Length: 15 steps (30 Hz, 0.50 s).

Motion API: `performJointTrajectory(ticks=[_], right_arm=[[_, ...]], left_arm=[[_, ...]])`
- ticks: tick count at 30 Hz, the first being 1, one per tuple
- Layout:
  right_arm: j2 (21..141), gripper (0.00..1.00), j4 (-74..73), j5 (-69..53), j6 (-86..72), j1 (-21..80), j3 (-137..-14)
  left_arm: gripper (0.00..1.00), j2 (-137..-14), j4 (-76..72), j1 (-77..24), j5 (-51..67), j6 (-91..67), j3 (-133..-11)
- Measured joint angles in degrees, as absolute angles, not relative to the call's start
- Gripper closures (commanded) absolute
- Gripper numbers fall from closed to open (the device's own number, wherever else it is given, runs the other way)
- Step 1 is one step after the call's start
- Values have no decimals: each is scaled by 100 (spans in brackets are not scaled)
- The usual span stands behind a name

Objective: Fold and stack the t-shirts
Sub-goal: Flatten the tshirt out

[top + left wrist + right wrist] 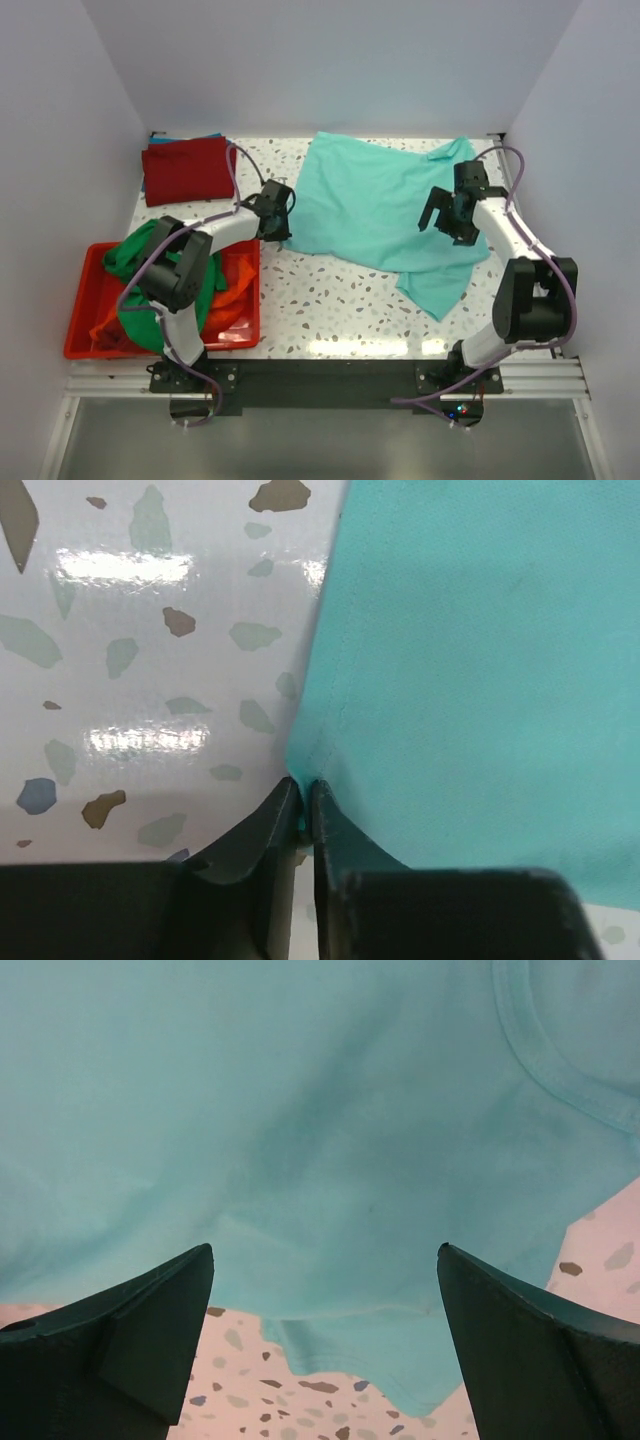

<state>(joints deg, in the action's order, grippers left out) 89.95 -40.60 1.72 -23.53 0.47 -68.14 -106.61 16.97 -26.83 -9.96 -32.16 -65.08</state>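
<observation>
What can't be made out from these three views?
Top view: the left arm hides part of the red bin, so what lies under the green t-shirt and orange t-shirt is unseen.
Top view: only a blue edge shows behind the dark red t-shirt; too small to identify.
Left wrist view: the left gripper has closed fingers that hide how much teal t-shirt is pinched.
Right wrist view: whether the open right gripper touches that shirt is unclear.

teal tee (370, 205) spread, rumpled | dark red tee (187, 170) folded, far-left
</observation>
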Motion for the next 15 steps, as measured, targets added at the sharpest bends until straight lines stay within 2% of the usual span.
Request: performJointTrajectory(ticks=[3, 10, 15], right_arm=[[8888, 2, -4080, 224, -2397, 47, -6458], [8178, 4, -4281, 460, -2488, 47, -5813], [7566, 8, -4407, 499, -2670, 47, -5050]], left_arm=[[100, -10661, 1638, -2655, -755, -3264, -6501], [100, -10661, 1603, -2377, -250, -3371, -6545], [100, -10672, 1586, -2112, 32, -3391, -6917]])
